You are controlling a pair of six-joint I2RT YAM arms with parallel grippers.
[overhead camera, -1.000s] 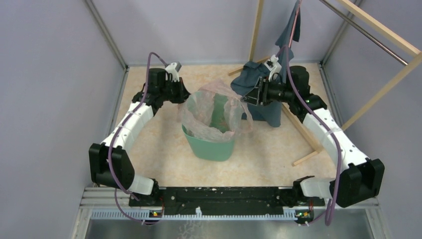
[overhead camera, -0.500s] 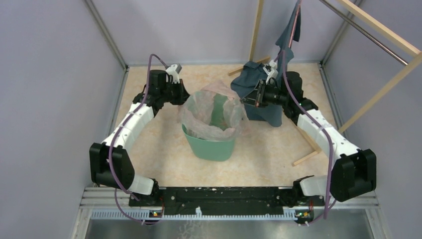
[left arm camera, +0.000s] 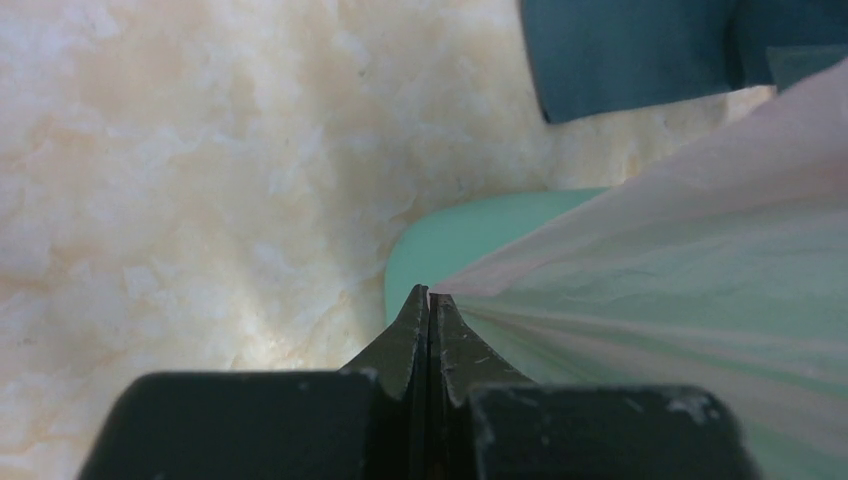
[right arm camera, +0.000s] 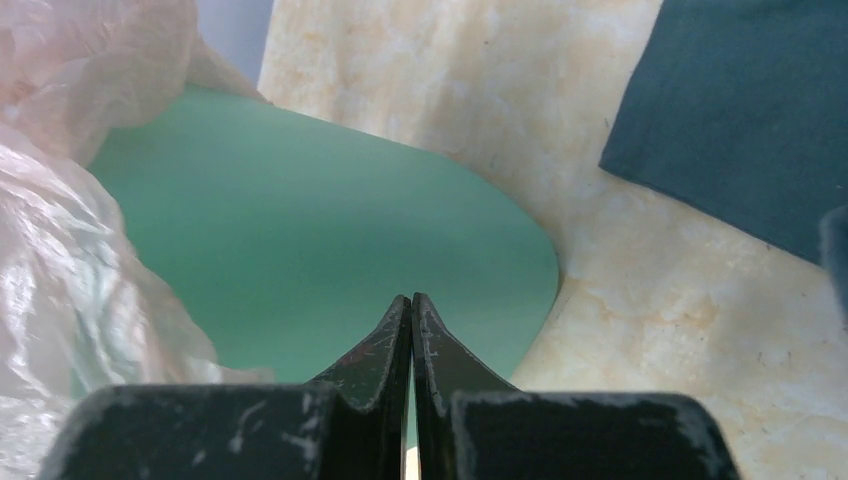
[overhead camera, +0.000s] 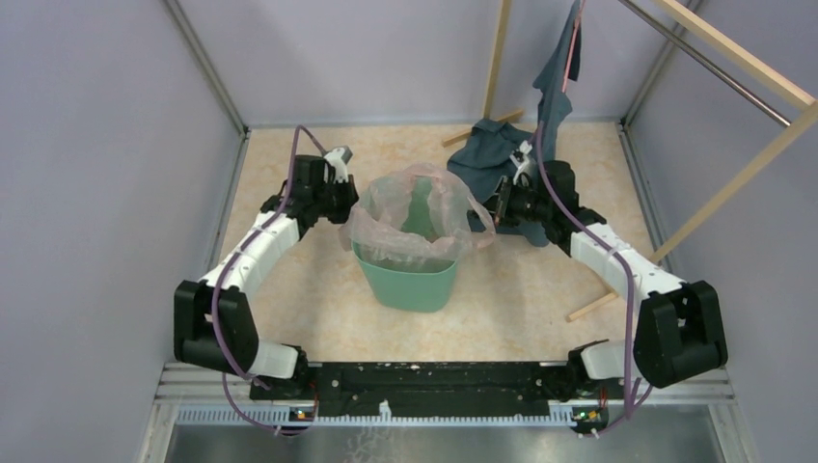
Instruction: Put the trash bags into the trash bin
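Top external: trash bag [overhead camera: 410, 204] spans trash bin [overhead camera: 405, 285] mouth; left pincer [overhead camera: 351, 204] clamps film; right pincer [overhead camera: 488, 210] closed; tucking-in seemingly remains.

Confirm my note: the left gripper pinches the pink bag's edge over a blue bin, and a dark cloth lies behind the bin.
Not quite: the bin is mint green, not blue, as the top external view shows. The rest holds: the left gripper pinches the edge of the pink bag over it, and the dark cloth lies behind it.
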